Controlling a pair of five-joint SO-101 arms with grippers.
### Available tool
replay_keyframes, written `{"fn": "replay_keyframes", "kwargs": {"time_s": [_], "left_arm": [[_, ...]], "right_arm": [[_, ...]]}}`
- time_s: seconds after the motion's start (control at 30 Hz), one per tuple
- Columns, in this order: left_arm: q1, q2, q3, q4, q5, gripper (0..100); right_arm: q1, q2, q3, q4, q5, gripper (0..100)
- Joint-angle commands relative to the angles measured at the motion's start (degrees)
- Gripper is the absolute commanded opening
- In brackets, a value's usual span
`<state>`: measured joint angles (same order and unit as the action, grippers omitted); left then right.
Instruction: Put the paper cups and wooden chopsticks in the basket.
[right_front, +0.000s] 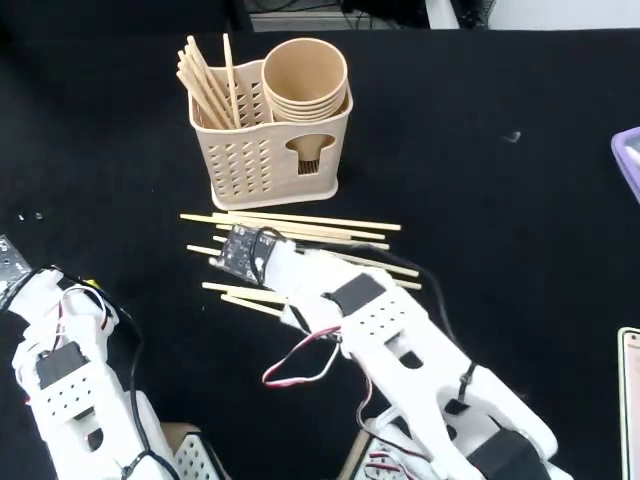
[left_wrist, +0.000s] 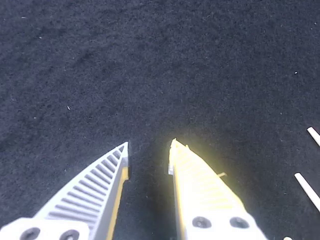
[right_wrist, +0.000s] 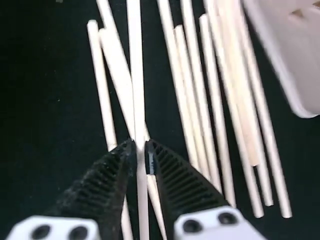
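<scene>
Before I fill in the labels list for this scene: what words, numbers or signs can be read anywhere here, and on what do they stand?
None can be read.
The basket, the paper cups and the chopsticks are plain, with no print.
The small circuit board above the loose chopsticks may carry markings, but they are too small to make out.

Purple container (right_front: 621, 151) on black table (right_front: 500, 300)

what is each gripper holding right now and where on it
Right gripper pinches one chopstick partway along its shaft, a fingertip on either side. Left gripper is open, holding nothing.
</scene>
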<state>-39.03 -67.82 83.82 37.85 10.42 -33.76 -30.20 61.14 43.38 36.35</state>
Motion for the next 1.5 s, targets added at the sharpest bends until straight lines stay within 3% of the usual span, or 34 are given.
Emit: {"fn": "replay_keyframes", "kwargs": {"time_s": [0.0, 0.33, 0.53, 0.8, 0.93, 1.27, 1.47], "left_arm": [[0.6, -0.9, -2.2, -1.1, 0.4, 14], [0.6, -0.9, -2.2, -1.1, 0.4, 14], [0.6, -0.9, -2.2, -1.1, 0.4, 14], [0.6, -0.9, -2.2, -1.1, 0.4, 14], [0.6, -0.9, -2.2, -1.1, 0.4, 14], [0.6, -0.9, -2.2, -1.1, 0.4, 14], [0.6, -0.9, -2.2, -1.1, 0.4, 14]], "right_arm": [[-2.8, -2.3, 1.8, 0.4, -0.5, 1.1], [-5.8, -2.2, 5.8, -1.8, -0.8, 2.1], [-5.8, -2.2, 5.8, -1.8, -3.8, 16.6], [-6.1, -2.2, 8.5, -2.4, -3.4, 17.2], [-5.8, -2.2, 9.0, -1.9, -3.9, 23.4], [-5.8, -2.0, 8.9, -1.8, -3.5, 21.8], [-4.5, 7.5, 2.5, 0.1, -3.6, 21.8]]}}
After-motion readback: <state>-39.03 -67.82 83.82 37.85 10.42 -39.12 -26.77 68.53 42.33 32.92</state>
